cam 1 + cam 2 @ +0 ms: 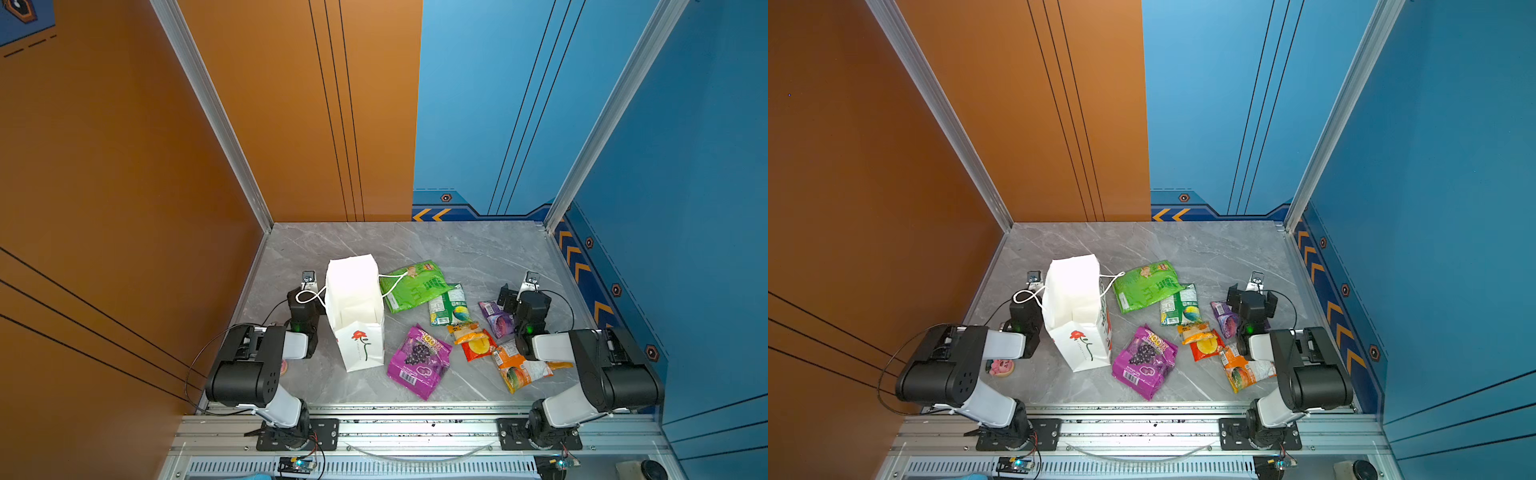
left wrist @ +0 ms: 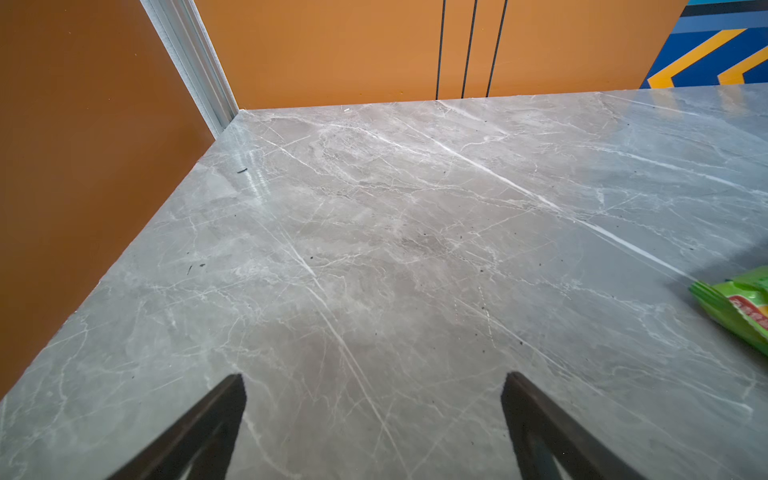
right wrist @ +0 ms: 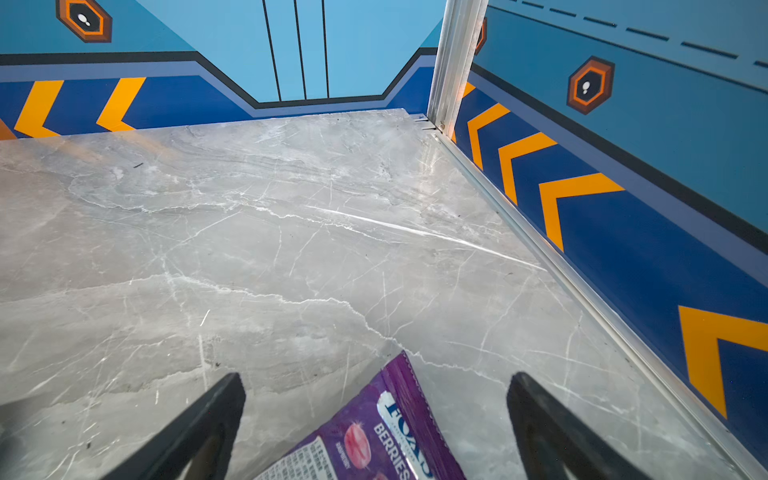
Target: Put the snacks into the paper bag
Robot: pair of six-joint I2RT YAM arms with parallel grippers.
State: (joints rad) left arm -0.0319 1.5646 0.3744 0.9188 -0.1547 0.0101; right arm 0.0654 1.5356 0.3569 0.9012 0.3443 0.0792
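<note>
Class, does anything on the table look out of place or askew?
Yes: one cord handle of the paper bag seems draped over the left arm, and a small pink round thing lies alone beside it.

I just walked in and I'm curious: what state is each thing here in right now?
Left claw: open, empty.
Right claw: open, empty.
Bag: standing upright, mouth open.
Green packet: on table, beside bag.
Grape packet: on table, outside bag.
Purple packet: on table, at right claw.

My top views high, looking down on the whole marble tabletop (image 1: 436,245), wrist views low, close, facing its far corners.
</note>
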